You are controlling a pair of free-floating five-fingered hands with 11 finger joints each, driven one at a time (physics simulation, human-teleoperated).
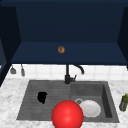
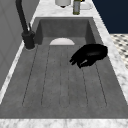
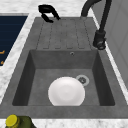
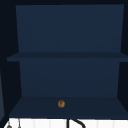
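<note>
Left hand (image 1: 42,97) over sink drainboard (image 2: 65,80), fingers curled, grasping nothing. White plate (image 3: 66,91) in basin, well apart. Best approach low, uncurl fingers before contact.

Drainboard under the hand
The grey ribbed drainboard (image 1: 32,100) lies flat left of the sink basin, with the curled left hand (image 1: 42,97) hovering just above it.
</note>
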